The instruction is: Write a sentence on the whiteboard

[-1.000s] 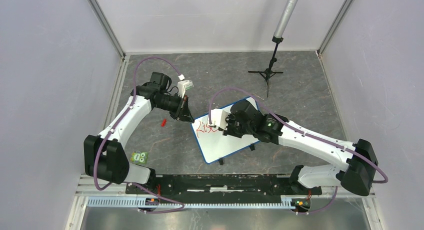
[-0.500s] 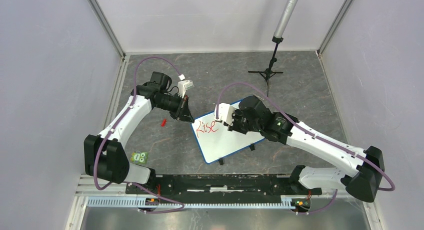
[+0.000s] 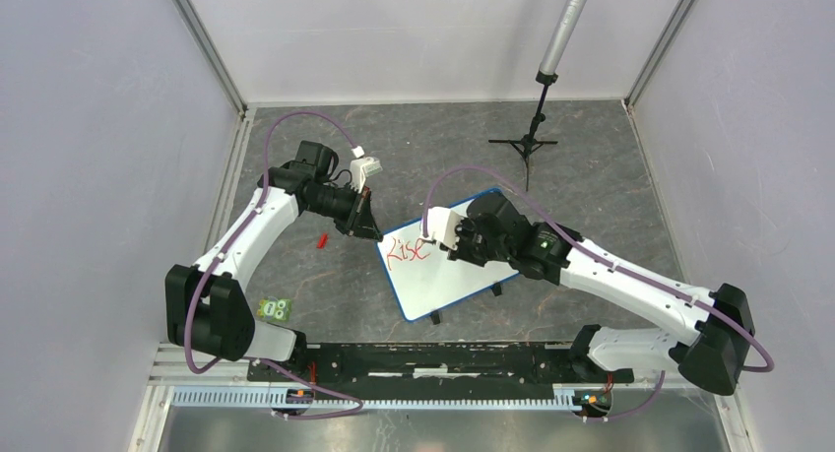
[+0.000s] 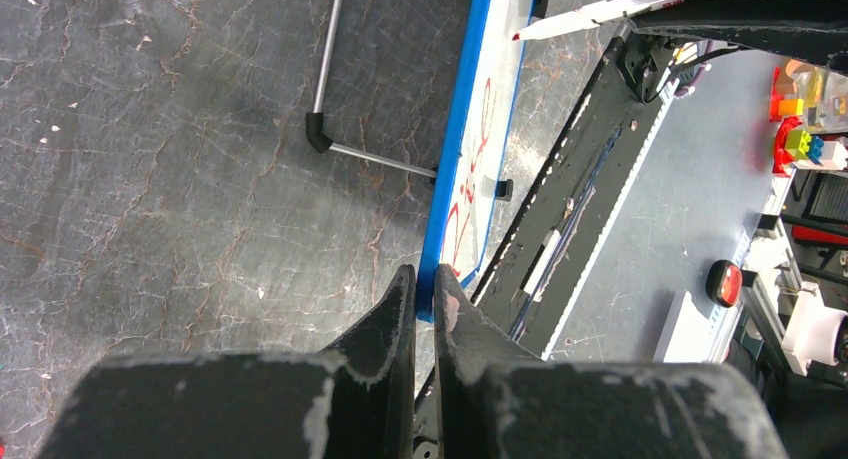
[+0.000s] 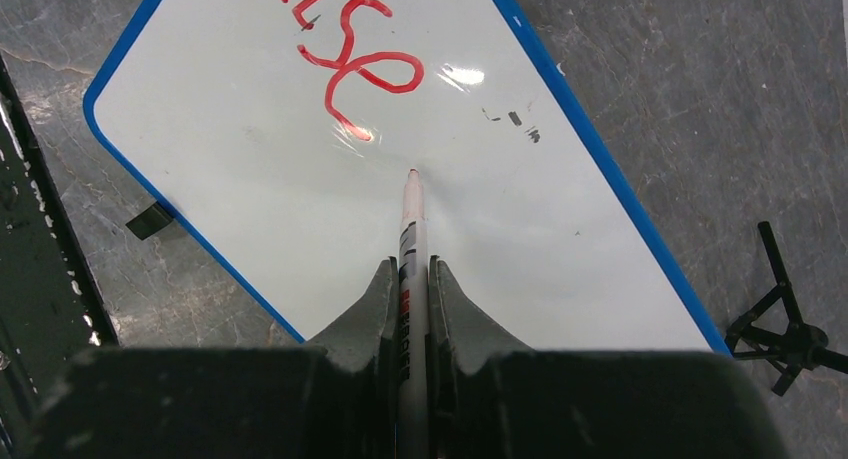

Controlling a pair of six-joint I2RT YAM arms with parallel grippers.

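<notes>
Whiteboard [image 5: 250,179]: glossy white rectangle, rounded blue rim

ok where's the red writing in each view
top: red writing at centre, on the whiteboard's picture-left end
left wrist: centre, seen edge-on
right wrist: top centre, past the marker tip
shared landmark: the whiteboard's blue rim

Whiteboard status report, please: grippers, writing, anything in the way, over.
Left fingers shut on whiteboard corner. Right fingers shut on marker, tip beside the writing. Sentence: only "Rise" so far. Nothing blocks the blank area.
</notes>
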